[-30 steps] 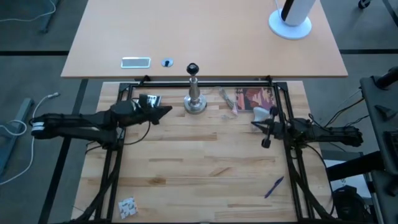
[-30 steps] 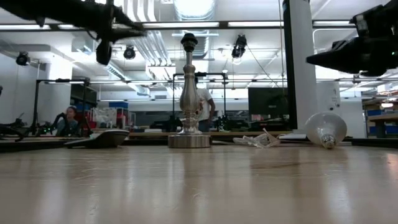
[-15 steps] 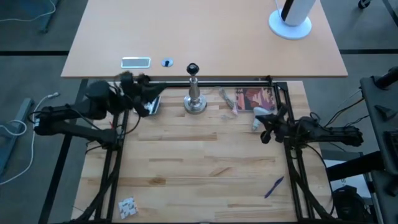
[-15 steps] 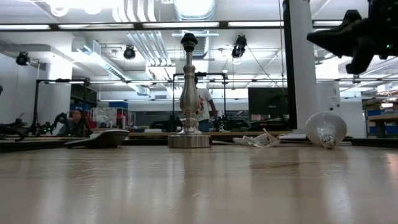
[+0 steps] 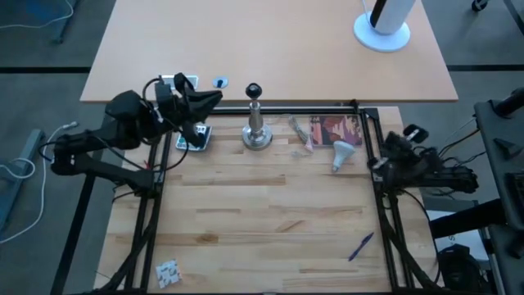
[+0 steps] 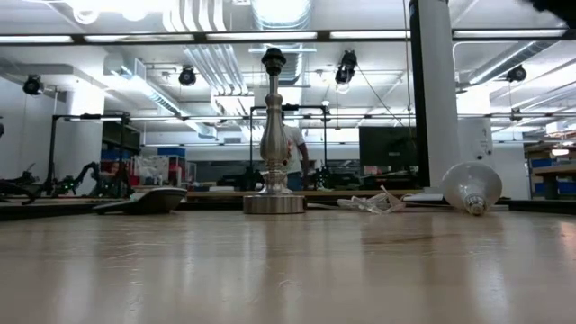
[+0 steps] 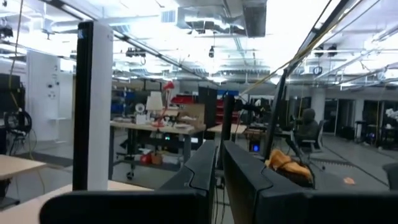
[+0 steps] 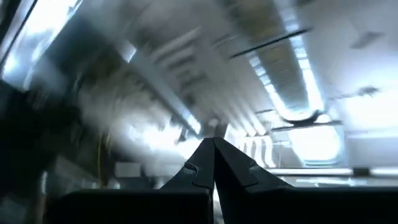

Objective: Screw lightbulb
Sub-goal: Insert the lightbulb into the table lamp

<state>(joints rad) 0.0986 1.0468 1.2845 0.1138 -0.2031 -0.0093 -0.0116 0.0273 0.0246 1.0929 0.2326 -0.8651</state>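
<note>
Sitting on the wooden worktop are one lightbulb, one silver stand, one blue pen, one red printed packet, one crumpled clear wrapper, one small speckled scrap and one dark-and-white device — seven single items. Reaching in over it are two arms — one left gripper, one right gripper.

Both my arms are showing matte black, built of rounded jointed segments with black cables trailing along them. My left tool is presenting two flat, dark angular fingers; my right tool is showing the same tapered black pair.
</note>
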